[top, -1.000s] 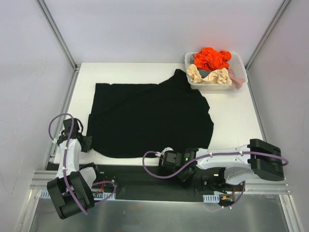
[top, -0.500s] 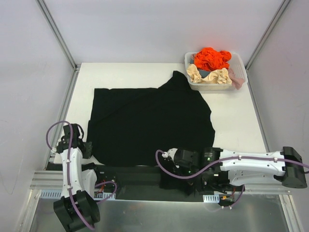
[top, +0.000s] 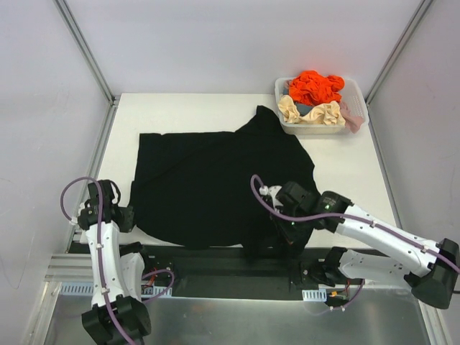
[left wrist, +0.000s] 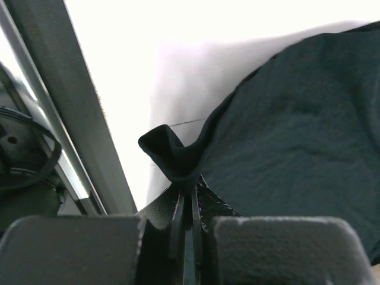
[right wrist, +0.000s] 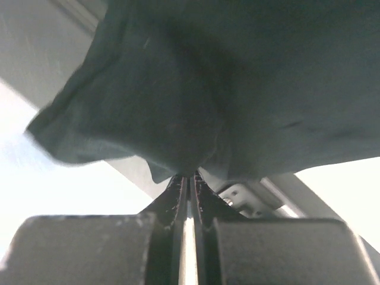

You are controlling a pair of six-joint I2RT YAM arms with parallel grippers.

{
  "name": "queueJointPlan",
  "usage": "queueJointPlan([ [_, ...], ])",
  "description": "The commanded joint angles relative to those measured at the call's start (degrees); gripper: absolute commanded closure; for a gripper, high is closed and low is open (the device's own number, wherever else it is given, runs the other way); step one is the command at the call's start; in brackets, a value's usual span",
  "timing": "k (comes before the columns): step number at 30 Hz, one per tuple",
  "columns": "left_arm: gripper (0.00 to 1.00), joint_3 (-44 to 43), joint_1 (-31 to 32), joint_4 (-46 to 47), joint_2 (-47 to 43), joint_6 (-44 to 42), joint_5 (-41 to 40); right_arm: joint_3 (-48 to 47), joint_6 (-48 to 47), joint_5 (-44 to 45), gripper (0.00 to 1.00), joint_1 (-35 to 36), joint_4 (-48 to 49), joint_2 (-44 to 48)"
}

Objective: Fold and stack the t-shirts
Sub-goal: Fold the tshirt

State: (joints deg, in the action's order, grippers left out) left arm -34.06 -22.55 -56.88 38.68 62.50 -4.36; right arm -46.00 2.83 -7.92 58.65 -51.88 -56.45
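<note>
The left gripper (left wrist: 186, 189) has its fingers pressed together on a small pinch of the black t-shirt (top: 215, 180) at its near left corner, with cloth bunching just above the tips. The right gripper (right wrist: 189, 178) is clamped equally tight on the near right hem, and fabric hangs from its fingertips. The shirt lies spread on the white table (top: 187, 108). An orange t-shirt (top: 315, 86), a cream t-shirt (top: 320, 113) and a pink t-shirt (top: 352, 116) sit crumpled in the basket (top: 360, 92) at the far right corner.
</note>
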Motion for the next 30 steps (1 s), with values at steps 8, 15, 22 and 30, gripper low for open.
queueJointPlan([
  [8, 1.0, -8.37, 12.43, 4.59, 17.29, 6.93, -1.26, -15.77, -11.96, 3.18, 1.0, -17.95, -1.03, -8.4],
  [15, 1.0, -16.12, 12.61, 4.5, 28.73, 7.28, -1.96, -26.14, -14.17, 12.14, 0.99, -23.93, -3.32, -18.43],
  [22, 1.0, -21.83, 12.61, 4.59, 35.05, 7.9, -5.31, -36.07, -15.83, 9.68, 0.99, -28.68, -3.14, -28.09],
  [30, 1.0, -27.72, 12.53, 4.59, 44.37, 8.6, -4.69, -44.52, -16.45, 8.45, 0.99, -32.02, -3.49, -38.29],
])
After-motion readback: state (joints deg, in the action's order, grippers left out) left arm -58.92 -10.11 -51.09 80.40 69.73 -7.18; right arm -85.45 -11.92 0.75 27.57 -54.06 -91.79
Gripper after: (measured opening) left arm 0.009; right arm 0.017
